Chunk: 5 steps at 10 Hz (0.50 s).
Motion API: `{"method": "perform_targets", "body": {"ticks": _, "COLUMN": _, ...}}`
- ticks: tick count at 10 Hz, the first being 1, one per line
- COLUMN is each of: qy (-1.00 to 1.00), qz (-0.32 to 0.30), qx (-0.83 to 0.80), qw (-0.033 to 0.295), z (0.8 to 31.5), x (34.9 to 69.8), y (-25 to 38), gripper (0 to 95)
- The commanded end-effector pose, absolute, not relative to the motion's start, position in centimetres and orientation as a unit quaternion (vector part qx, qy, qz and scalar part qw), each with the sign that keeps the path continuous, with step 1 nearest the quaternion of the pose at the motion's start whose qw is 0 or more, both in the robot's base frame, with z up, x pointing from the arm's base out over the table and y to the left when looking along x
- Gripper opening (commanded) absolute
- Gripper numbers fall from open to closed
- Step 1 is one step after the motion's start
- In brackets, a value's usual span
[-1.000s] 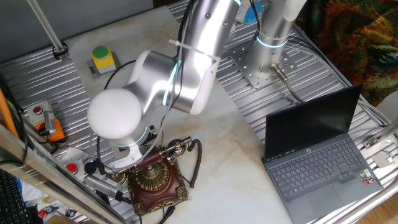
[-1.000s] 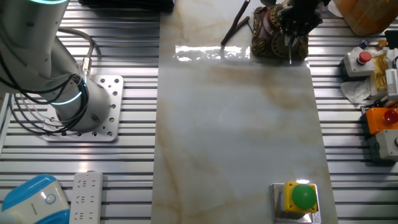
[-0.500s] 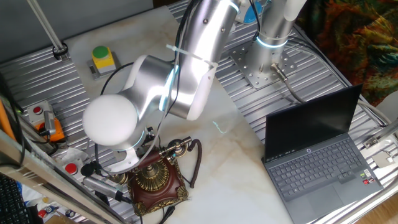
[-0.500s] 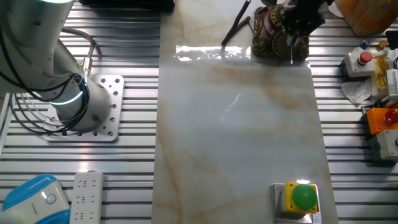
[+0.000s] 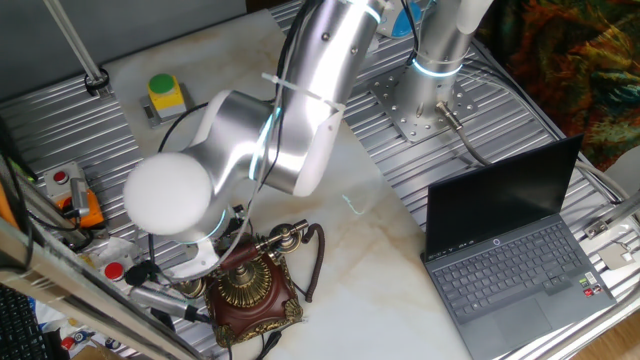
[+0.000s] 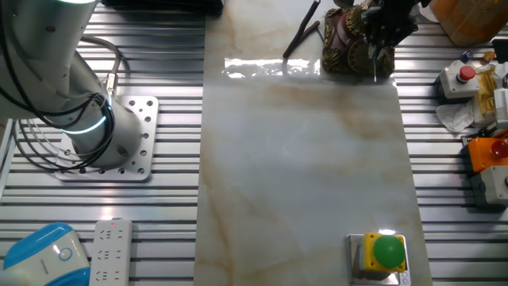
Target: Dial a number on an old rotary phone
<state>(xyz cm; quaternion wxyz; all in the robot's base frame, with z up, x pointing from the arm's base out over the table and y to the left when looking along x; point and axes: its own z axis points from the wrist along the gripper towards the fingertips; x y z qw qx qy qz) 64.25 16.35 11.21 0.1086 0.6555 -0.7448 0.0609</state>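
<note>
An old rotary phone (image 5: 250, 290) sits at the near edge of the pale marble counter (image 5: 380, 215) in one fixed view, beside the counter's left corner. Its body is dark reddish brown with ornate brass trim, a round brass dial on its sloped face, and a brass-ended handset lying across the top. A dark cord (image 5: 316, 262) curls off its right side onto the marble. The robot arm's silver elbow (image 5: 240, 150) hangs over the phone and hides the gripper from this view. In the other fixed view the phone (image 6: 349, 48) is at the far edge, partly cut off by the top of the frame. The dark gripper (image 6: 381, 32) sits over it, but its outline merges with the phone, so whether its fingers are spread or pressed together cannot be told.
</note>
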Motion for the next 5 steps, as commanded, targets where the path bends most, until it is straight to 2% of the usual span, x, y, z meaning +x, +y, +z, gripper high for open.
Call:
{"method": "perform_targets", "body": {"ticks": 1, "qy": -0.729, "qz": 0.084, "qx": 0.659, "qw": 0.164, "z": 9.89, "x": 64.73, "y": 18.04, "gripper": 0.0}}
{"method": "perform_targets", "body": {"ticks": 3, "qy": -0.730, "qz": 0.083, "qx": 0.659, "qw": 0.164, "z": 9.75, "x": 65.09, "y": 17.98, "gripper": 0.0}}
{"method": "perform_targets", "body": {"ticks": 4, "qy": -0.731, "qz": 0.078, "qx": 0.661, "qw": 0.149, "z": 9.50, "x": 65.31, "y": 17.89, "gripper": 0.0}}
{"method": "perform_targets", "body": {"ticks": 5, "qy": -0.733, "qz": 0.078, "qx": 0.660, "qw": 0.148, "z": 9.36, "x": 65.39, "y": 17.83, "gripper": 0.0}}
